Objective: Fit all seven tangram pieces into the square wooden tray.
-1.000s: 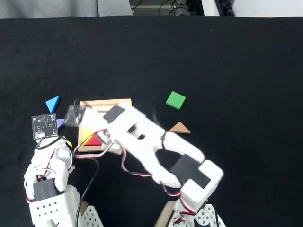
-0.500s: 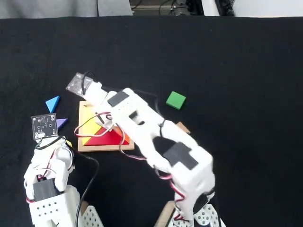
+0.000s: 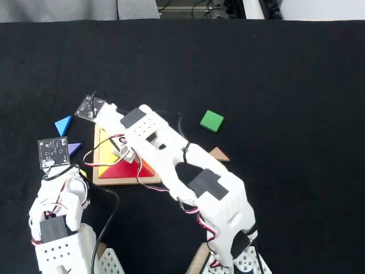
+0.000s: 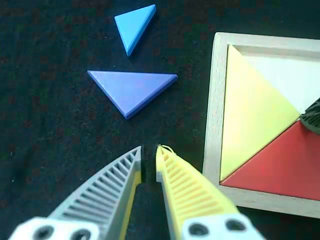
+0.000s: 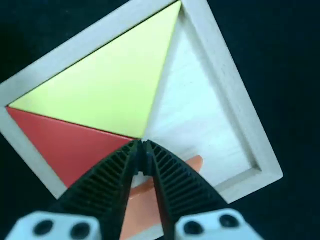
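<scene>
Black table [image 3: 285, 68]: in the tray [image 4: 212, 100] a yellow triangle [image 4: 250, 115], a red triangle [image 4: 280, 160] and an orange piece [image 5: 192, 162] are seated; blue triangle [image 4: 134, 24], purple triangle [image 4: 131, 87], green square [image 3: 211, 121] and brown triangle [image 3: 217, 154] are found outside it, unplaced. Right gripper [image 5: 141, 146] is closed, empty, over the tray; left gripper [image 4: 149, 150] closed, empty, beside it.

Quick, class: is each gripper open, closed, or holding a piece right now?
Left gripper: closed, holding nothing.
Right gripper: closed, holding nothing, tips over the square wooden tray.
</scene>
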Controlling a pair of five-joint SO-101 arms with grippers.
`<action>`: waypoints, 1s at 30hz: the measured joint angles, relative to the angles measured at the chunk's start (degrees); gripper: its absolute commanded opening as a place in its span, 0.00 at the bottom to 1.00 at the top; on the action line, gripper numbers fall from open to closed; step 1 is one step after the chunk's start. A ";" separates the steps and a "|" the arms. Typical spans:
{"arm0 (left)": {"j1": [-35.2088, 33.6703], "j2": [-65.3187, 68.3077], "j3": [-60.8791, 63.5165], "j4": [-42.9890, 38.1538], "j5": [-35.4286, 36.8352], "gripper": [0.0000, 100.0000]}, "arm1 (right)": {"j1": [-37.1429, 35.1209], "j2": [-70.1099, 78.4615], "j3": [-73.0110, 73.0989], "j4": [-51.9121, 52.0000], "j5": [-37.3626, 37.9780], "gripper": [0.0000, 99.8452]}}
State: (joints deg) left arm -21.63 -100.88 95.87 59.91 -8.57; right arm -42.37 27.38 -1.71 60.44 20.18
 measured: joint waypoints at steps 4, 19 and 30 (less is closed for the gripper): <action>0.00 0.00 0.00 0.00 0.00 0.07 | 0.70 -0.18 0.00 0.00 0.00 0.01; 0.00 0.00 0.00 0.00 0.00 0.07 | 23.03 -32.79 16.35 1.05 1.76 0.01; 0.00 0.00 0.00 0.00 0.00 0.07 | 28.75 -32.09 16.97 6.68 5.01 0.01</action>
State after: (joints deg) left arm -21.63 -100.88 95.87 59.91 -8.57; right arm -13.63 -4.70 15.25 67.12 25.19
